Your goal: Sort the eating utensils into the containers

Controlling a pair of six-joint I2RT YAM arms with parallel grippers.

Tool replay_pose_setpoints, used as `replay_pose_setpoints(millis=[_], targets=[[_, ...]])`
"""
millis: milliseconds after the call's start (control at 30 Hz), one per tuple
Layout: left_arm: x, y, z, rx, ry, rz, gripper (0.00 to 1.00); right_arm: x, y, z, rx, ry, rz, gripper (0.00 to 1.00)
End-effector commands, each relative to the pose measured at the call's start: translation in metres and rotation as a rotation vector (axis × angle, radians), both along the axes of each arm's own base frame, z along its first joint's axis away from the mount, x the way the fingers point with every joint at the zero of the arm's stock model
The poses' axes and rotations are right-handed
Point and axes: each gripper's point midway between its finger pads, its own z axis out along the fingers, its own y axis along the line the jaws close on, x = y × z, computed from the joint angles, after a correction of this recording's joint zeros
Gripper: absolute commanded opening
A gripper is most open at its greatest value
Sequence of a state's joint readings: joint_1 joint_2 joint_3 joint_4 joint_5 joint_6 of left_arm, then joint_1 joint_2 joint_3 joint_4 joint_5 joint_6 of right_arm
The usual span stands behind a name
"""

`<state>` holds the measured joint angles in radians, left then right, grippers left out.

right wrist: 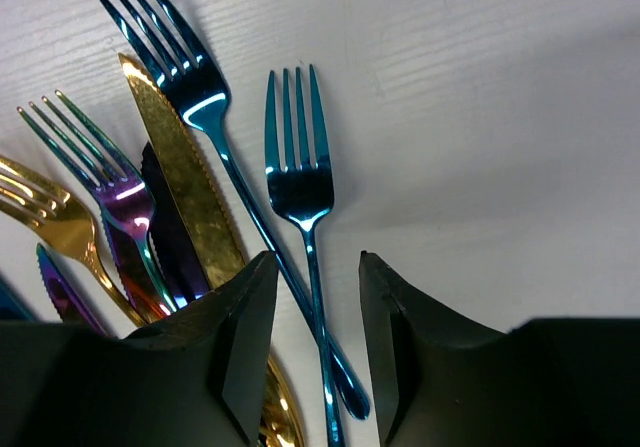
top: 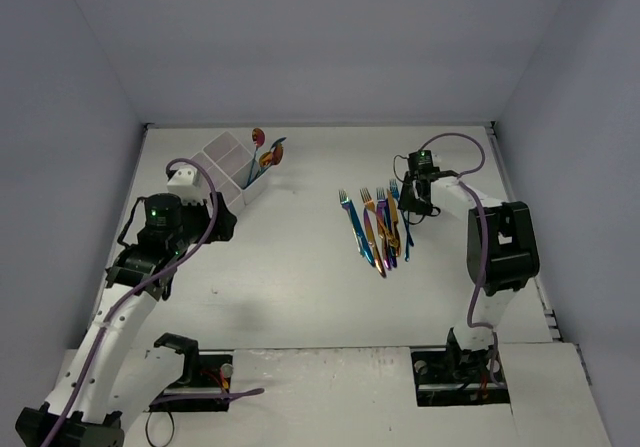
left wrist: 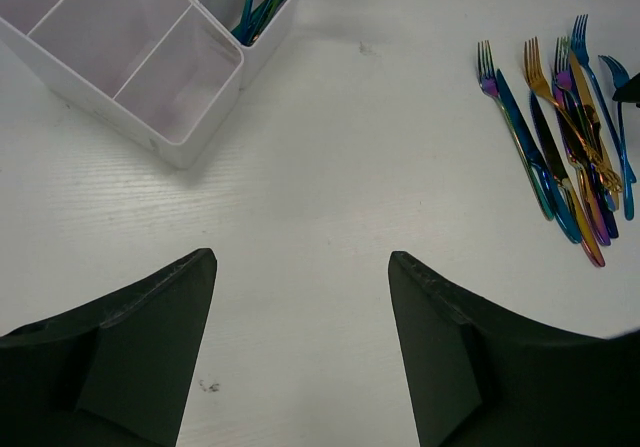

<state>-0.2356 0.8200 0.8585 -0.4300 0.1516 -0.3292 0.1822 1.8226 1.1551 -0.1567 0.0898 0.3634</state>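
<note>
A pile of iridescent utensils (top: 380, 229) lies at mid-table; it also shows in the left wrist view (left wrist: 570, 157). My right gripper (right wrist: 318, 267) is open, low over the pile's right edge, its jaws straddling the crossed handles of two blue forks (right wrist: 295, 182). A gold knife (right wrist: 185, 182) and a purple fork (right wrist: 120, 192) lie just left of them. The white six-compartment box (top: 235, 167) stands at the back left, with several utensils upright in its right compartment (left wrist: 262, 2). My left gripper (left wrist: 300, 267) is open and empty over bare table, near the box.
Grey walls enclose the table on three sides. The box's other five compartments (left wrist: 120, 27) hold nothing. The right arm's body (top: 500, 247) stands along the table's right side.
</note>
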Motion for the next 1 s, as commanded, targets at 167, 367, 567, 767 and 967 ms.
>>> replay_pose_setpoints(millis=[167,367,567,767,967], targets=[[-0.003,-0.007,0.009,-0.051,-0.013,-0.008,0.67,0.029,-0.001,-0.01,-0.02,-0.046,0.01,0.23],[0.0,-0.011,0.025,-0.074,-0.041,-0.02,0.67,0.032,0.0,0.011,-0.074,-0.098,0.068,0.0],[0.006,-0.026,0.057,-0.138,-0.071,-0.074,0.67,0.03,0.024,0.076,-0.097,-0.246,0.171,0.0],[0.009,-0.059,0.093,-0.294,-0.058,-0.172,0.67,-0.003,0.108,0.163,-0.034,-0.46,0.529,0.0],[0.009,-0.101,0.133,-0.471,-0.062,-0.288,0.67,-0.061,0.179,0.234,0.079,-0.665,0.841,0.0]])
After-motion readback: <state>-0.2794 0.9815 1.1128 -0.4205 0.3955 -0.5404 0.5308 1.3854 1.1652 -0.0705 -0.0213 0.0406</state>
